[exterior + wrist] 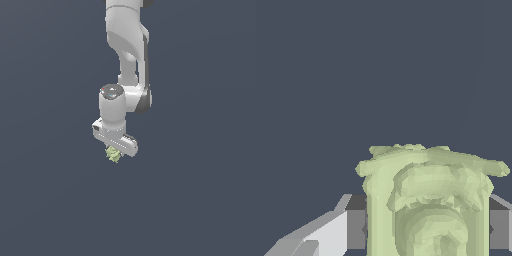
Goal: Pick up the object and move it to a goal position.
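The object (113, 154) is a small pale yellow-green lumpy block that pokes out below the white gripper (115, 151) in the exterior view. It fills the wrist view as a bumpy green block (428, 200) pressed between two grey finger pads (356, 229), one on each side. The gripper is shut on it, and the white arm comes down to it from the upper middle of the exterior view. The fingers themselves are mostly hidden behind the hand in the exterior view.
A uniform dark grey-blue surface (200, 200) fills the background in both views, and no other thing shows on it.
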You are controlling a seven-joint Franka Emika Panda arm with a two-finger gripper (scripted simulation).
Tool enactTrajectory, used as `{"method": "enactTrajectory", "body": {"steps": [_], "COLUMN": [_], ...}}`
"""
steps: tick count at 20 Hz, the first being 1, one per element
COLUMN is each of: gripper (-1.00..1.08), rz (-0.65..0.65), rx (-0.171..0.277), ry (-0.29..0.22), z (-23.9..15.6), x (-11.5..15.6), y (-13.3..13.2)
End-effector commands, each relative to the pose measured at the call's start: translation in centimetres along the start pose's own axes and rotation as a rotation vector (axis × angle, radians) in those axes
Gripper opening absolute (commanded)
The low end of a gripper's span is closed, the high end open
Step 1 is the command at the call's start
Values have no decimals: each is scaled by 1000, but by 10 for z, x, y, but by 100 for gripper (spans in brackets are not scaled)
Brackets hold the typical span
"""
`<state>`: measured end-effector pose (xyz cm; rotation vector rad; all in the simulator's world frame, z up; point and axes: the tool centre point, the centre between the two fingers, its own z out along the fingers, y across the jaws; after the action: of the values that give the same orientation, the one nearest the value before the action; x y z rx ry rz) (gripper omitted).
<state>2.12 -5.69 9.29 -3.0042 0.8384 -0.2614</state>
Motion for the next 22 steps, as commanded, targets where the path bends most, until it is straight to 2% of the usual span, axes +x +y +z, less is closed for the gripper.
{"method": "enactTrajectory", "body": {"steps": [1, 7, 12, 17, 22], "gripper": [-100, -100, -100, -100, -100], "rz": [24, 97, 157, 211, 247], "rx": [26, 107, 173, 233, 272], "ry": [79, 323, 522, 700, 818], "z": [-24, -112, -198, -281, -338], "x": [32, 118, 171, 202, 212], "y": [-4, -8, -1, 12, 25]}}
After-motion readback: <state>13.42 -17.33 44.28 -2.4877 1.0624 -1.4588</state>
